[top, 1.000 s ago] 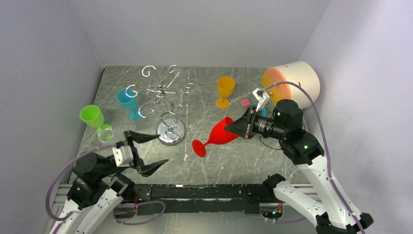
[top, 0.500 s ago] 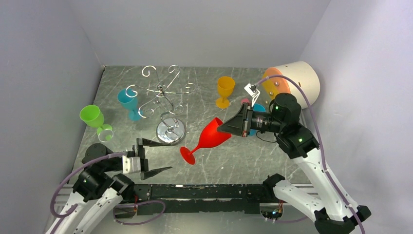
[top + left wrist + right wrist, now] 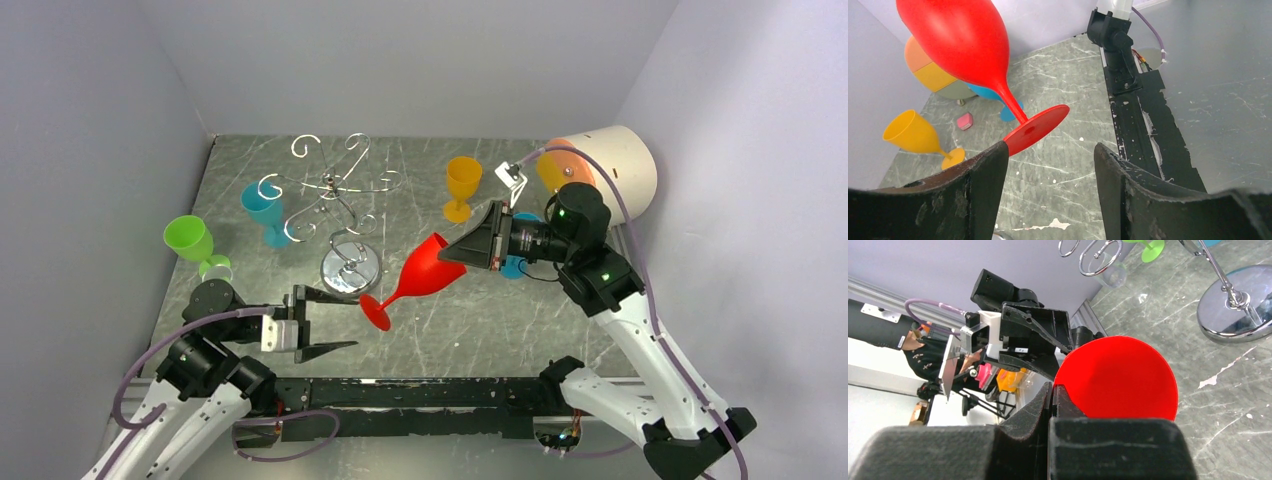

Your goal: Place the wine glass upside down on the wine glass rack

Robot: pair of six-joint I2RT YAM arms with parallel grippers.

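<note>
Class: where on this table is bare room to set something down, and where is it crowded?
Bare: the near marble between the red wine glass, the black rail and the right arm. Crowded: left side, around the wine glass rack, teal glass and green glass.

Red wine glass [image 3: 425, 272] held on a slant, gripped at the bowl by the right tool [image 3: 452, 256].
Bowl high and to the right inside the tool's closed fingers, stem running down-left. Foot just beside the far finger of the left tool [image 3: 333, 320], whose two fingers stand apart. Cannot tell whether the foot touches the grey marbled surface [image 3: 480, 325]. Wine glass rack [image 3: 335, 200] upright, its round base near the foot. Teal glass [image 3: 265, 210] just left of the rack, green glass [image 3: 190, 240] further left. Yellow glass [image 3: 462, 182] upright behind the red bowl. Blue glass [image 3: 515, 266] mostly hidden under the right arm. Cream cylinder [image 3: 615, 170] with an orange end lies on its side, far right corner.
</note>
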